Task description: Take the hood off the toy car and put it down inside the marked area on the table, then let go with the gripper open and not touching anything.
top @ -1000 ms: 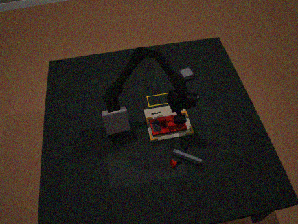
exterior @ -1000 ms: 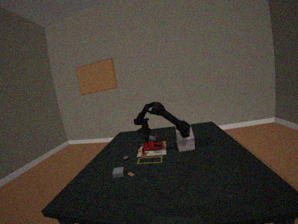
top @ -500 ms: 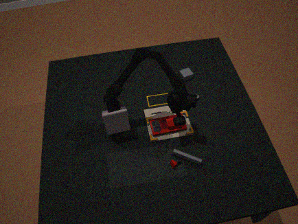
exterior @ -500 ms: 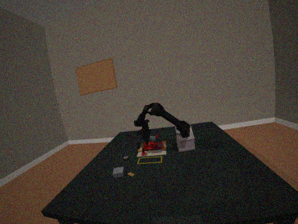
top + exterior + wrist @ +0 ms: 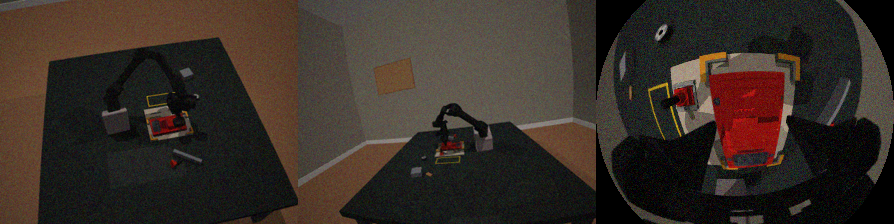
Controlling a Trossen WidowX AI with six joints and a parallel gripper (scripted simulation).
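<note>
Hovering over one red toy car (image 5: 167,124), the single black arm holds its gripper (image 5: 179,116) with jaws spread wide and nothing between them. The car sits on a white base plate (image 5: 165,136) with orange corner marks, its long axis running roughly from 9 to 3 o'clock in the top view, and the gripper is above its 3 o'clock end. From the wrist camera, the red hood (image 5: 748,99) fills the centre, on the car. One yellow-outlined rectangle (image 5: 150,100), the marked area, lies just off the plate at 11 o'clock with nothing in it. Loose on the dark table (image 5: 69,178) are one grey bar (image 5: 187,155), one small red piece (image 5: 174,163) and one grey block (image 5: 186,72). One pale base box (image 5: 116,121) carries the arm.
</note>
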